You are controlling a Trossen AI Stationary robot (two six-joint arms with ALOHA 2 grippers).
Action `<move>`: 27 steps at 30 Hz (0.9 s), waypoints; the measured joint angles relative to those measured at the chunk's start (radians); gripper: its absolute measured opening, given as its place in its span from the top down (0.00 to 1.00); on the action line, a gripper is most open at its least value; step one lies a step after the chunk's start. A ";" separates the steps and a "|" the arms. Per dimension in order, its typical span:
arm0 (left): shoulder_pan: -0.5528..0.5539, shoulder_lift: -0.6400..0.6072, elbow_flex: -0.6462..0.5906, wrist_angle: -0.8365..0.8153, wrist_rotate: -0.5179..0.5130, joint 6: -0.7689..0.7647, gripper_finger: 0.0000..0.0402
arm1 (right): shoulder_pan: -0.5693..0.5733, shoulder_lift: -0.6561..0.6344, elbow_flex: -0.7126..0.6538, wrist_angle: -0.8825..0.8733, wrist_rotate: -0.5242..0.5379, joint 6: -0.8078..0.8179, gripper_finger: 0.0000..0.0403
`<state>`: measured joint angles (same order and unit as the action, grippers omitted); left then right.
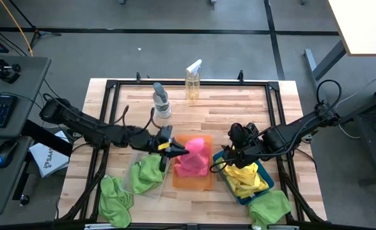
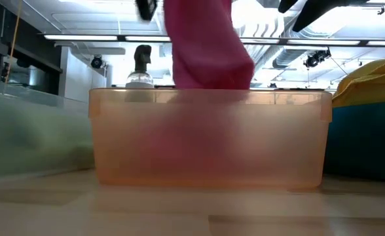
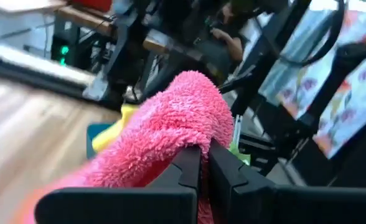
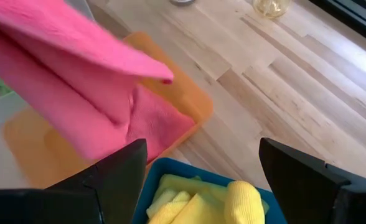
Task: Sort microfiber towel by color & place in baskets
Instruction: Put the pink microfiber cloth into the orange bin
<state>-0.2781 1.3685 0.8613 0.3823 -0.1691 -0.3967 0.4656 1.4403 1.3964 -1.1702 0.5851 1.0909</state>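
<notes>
Nearest to the low camera stands the translucent orange basket [image 2: 209,137], and above it hangs the pink towel [image 2: 205,46], clenched between the fingers of the left gripper [image 3: 203,163]. To do this step well, I think the left arm should lower the towel until it sits inside the walls and only then let go. Farther right, the right gripper [image 4: 201,165] waits spread wide and empty over the teal-blue basket [image 1: 263,187] with yellow towels [image 1: 245,177]; the orange basket's floor is hard to make out.
</notes>
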 joint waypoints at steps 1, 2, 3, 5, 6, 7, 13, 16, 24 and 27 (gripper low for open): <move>-0.010 -0.001 -0.043 0.033 -0.031 -0.038 1.00 | 0.000 0.000 0.000 0.000 0.004 0.000 0.24; -0.017 0.000 -0.082 0.043 -0.066 -0.077 1.00 | 0.000 0.000 0.000 0.000 0.009 0.000 0.24; -0.024 0.001 -0.119 0.036 -0.102 -0.122 1.00 | 0.000 0.000 0.000 0.000 0.011 0.000 0.24; -0.029 0.006 -0.169 0.026 -0.150 -0.208 1.00 | 0.000 0.000 0.000 0.000 0.018 0.000 0.24; -0.028 0.013 -0.179 0.032 -0.156 -0.245 1.00 | 0.000 0.000 0.000 0.000 0.022 0.000 0.24; -0.025 0.021 -0.180 0.037 -0.154 -0.270 1.00 | 0.000 0.000 0.000 0.001 0.030 0.000 0.24; -0.023 0.118 -0.110 0.029 -0.072 -0.220 1.00 | -0.001 -0.001 0.000 0.000 0.067 0.001 0.24; -0.017 0.189 -0.063 -0.033 -0.031 -0.205 1.00 | -0.001 -0.001 0.000 0.000 0.070 0.007 0.24; 0.010 0.332 0.054 -0.184 0.150 -0.220 0.87 | -0.001 -0.002 0.000 0.005 0.070 0.011 0.24; 0.014 0.338 0.117 -0.277 0.189 -0.153 0.76 | -0.001 -0.002 0.000 0.004 0.070 0.011 0.24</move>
<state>-0.2642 1.7062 0.9783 0.1051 0.0195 -0.5499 0.4648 1.4387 1.3964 -1.1660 0.6548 1.1019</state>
